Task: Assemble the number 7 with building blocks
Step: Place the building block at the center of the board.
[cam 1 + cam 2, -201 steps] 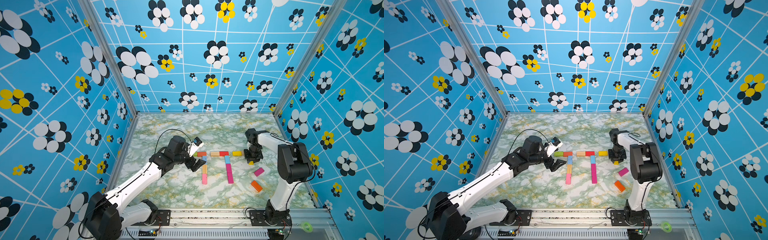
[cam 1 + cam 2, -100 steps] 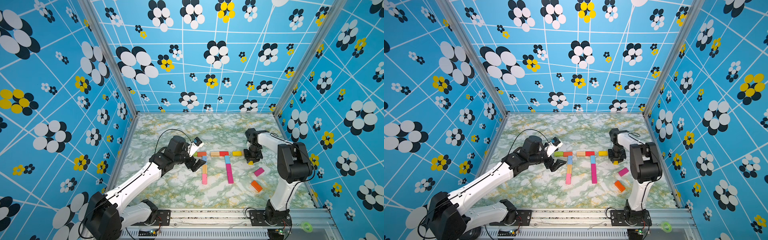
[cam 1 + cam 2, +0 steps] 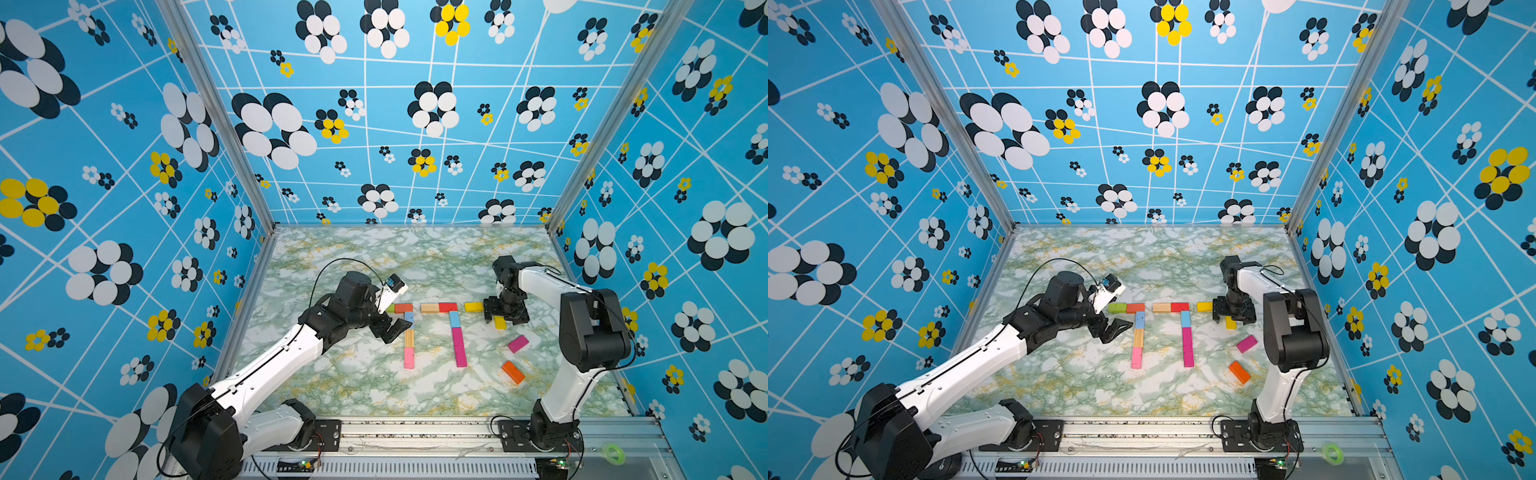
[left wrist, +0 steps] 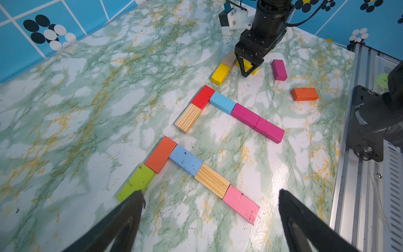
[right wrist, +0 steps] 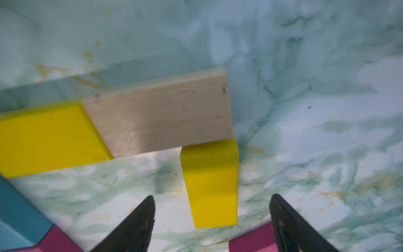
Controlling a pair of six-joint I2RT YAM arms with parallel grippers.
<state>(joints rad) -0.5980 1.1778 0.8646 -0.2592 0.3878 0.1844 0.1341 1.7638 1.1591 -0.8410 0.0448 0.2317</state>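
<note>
The red block (image 3: 448,307) sits at the corner of the middle number 7 (image 3: 458,345), and everything here is placed from it. Well to its left, the left claw (image 3: 397,330) hovers with its jaws spread wide and nothing between them. It is just beside the green block (image 3: 1117,308) that ends another complete five-block figure (image 4: 185,160). A narrow clear lane runs between that figure's stem and the stem under the red block. Nearer the front rail (image 3: 415,432) than either stem, bare surface (image 3: 374,395) lies open.

Right of the red block, past a small gap, a yellow block (image 4: 220,74) lies end to end with a pale wooden block (image 5: 157,117). A second yellow block (image 5: 211,185) butts against the wooden one's long edge at the end away from the first. The right claw (image 5: 212,198) stands over this second yellow block, released, and surface shows between the block and the fingers (image 5: 135,227) on each side.

Further right, a loose magenta block (image 3: 518,344) and an orange block (image 3: 513,372) lie apart from each other, near the right arm (image 3: 590,328), where room is tight.
</note>
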